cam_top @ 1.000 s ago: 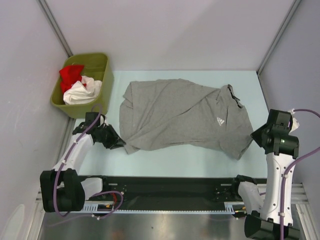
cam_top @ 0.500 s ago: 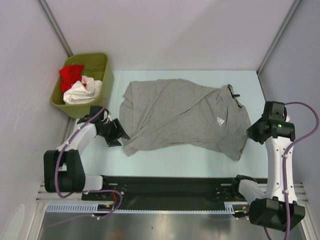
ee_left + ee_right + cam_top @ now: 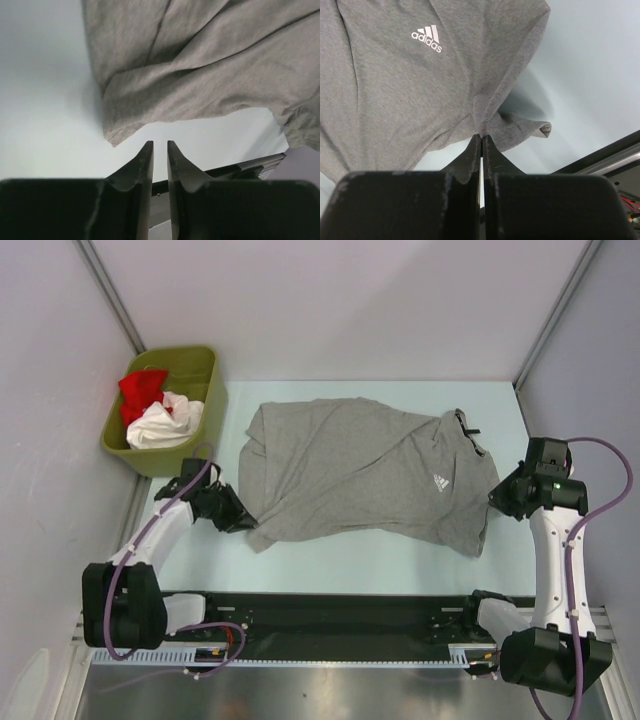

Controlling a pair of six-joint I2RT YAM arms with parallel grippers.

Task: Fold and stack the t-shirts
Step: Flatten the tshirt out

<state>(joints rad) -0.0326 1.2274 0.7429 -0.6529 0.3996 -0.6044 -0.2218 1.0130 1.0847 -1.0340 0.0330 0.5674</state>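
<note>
A large heather-grey t-shirt (image 3: 360,470) with a white logo (image 3: 441,482) lies spread and wrinkled on the pale table. My left gripper (image 3: 240,520) sits just left of the shirt's near-left corner (image 3: 116,136). Its jaws are a narrow gap apart with nothing between them (image 3: 160,145). My right gripper (image 3: 497,498) is shut on a pinch of the shirt's right edge (image 3: 481,136), near a curled sleeve end (image 3: 542,129). A red t-shirt (image 3: 143,390) and a white t-shirt (image 3: 165,425) lie bunched in the bin.
An olive-green plastic bin (image 3: 205,365) stands at the far left, just beyond the left arm. A black rail (image 3: 330,615) runs along the table's near edge. Grey walls close in both sides and the back.
My left gripper has moved slightly right, staying at the shirt's near-left corner. My right gripper has moved away from me and left, still holding the shirt's right edge, which has shifted slightly inward.
</note>
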